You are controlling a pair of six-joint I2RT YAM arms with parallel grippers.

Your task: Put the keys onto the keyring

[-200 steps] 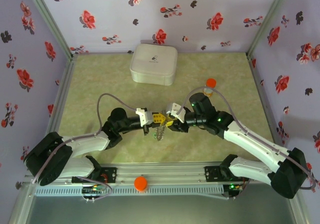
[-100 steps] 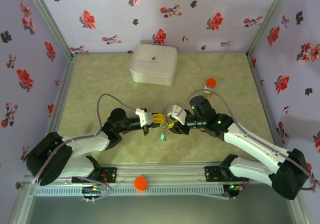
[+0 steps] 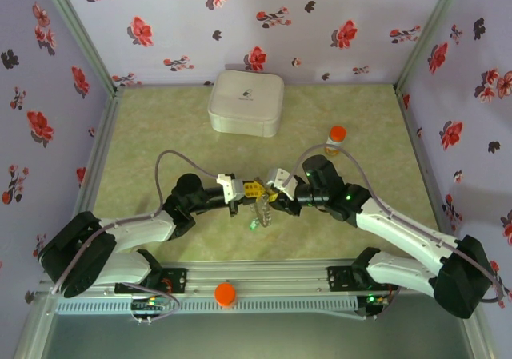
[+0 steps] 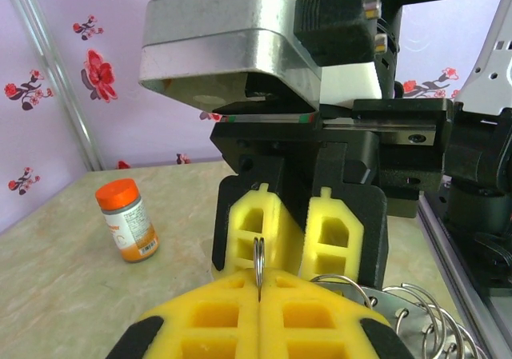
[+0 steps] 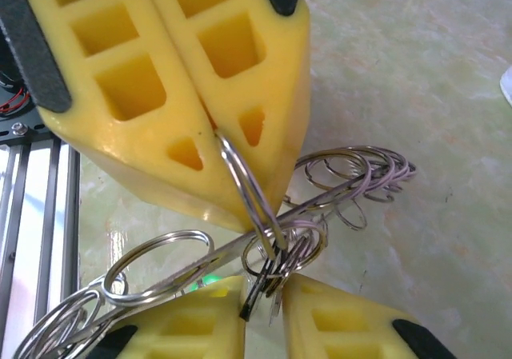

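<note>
My left gripper (image 3: 254,189) is clamped tight on the keyring (image 5: 240,183), which hangs toward 6 o'clock from its pads. My right gripper (image 5: 266,303), at its 3 o'clock from above, stands narrowly parted, the keys (image 5: 251,291) dangling in the gap.

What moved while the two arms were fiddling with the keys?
The right pincer sank a little, and the dangling keys swayed right, then back left. The left pincer stayed shut on the keyring, and the white case did not move.
</note>
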